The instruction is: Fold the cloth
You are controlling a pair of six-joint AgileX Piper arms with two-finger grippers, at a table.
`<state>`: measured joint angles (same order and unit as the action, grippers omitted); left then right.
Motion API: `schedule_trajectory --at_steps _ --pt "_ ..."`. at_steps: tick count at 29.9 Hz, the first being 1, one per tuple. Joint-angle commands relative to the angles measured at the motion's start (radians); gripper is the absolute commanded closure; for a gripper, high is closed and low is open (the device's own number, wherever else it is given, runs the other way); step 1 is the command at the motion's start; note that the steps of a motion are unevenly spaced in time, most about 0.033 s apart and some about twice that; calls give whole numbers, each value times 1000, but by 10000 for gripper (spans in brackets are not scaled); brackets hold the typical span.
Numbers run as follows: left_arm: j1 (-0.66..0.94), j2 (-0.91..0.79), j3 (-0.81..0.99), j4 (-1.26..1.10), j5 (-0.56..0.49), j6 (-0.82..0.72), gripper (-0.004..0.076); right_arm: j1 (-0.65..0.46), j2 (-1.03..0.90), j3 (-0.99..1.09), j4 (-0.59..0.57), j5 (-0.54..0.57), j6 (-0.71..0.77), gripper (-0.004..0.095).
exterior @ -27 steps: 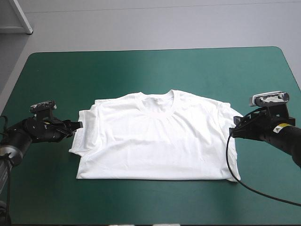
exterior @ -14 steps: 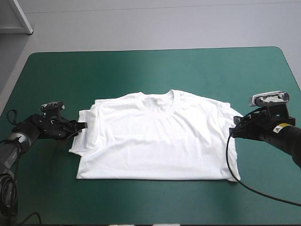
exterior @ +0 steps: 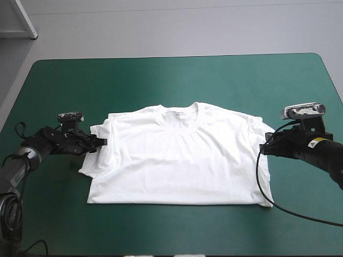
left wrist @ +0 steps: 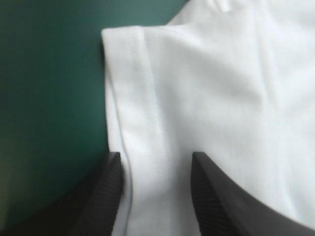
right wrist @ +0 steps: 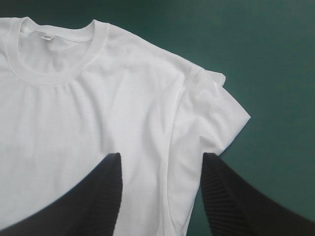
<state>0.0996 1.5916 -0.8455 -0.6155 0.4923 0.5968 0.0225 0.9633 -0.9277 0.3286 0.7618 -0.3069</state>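
T-shirt (exterior: 179,158) lying spread flat at centre of teal-green cover (exterior: 161,80), collar pointing to 12 o'clock | left gripper (exterior: 102,143) sitting at 9 o'clock sleeve, fingers standing apart, sleeve edge between them, gripping nothing | right gripper (exterior: 263,149) sitting at 3 o'clock sleeve, fingers standing apart, gripping nothing

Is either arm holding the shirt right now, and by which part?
Nothing is held. The left tool and the right tool are both open, each poised at one sleeve of the T-shirt.
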Motion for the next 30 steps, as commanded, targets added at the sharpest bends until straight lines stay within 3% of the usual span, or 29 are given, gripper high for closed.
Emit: schedule_trajectory --at_steps 1,7,12,22,30 --pt "-42 8 6 -8 65 3 391 -9 -4 -36 16 -56 -3 491" --pt "-44 8 6 -10 20 -5 477 -9 -4 -36 16 -58 -3 532" --pt "-44 8 6 5 -1 -5 703 -9 -4 -36 16 -58 -3 532" --pt "-42 -105 -4 74 -28 -56 705 -9 -4 -36 16 -58 -9 533" --pt "-45 -262 -6 70 83 -71 705 -9 -4 -36 12 -56 -11 533"
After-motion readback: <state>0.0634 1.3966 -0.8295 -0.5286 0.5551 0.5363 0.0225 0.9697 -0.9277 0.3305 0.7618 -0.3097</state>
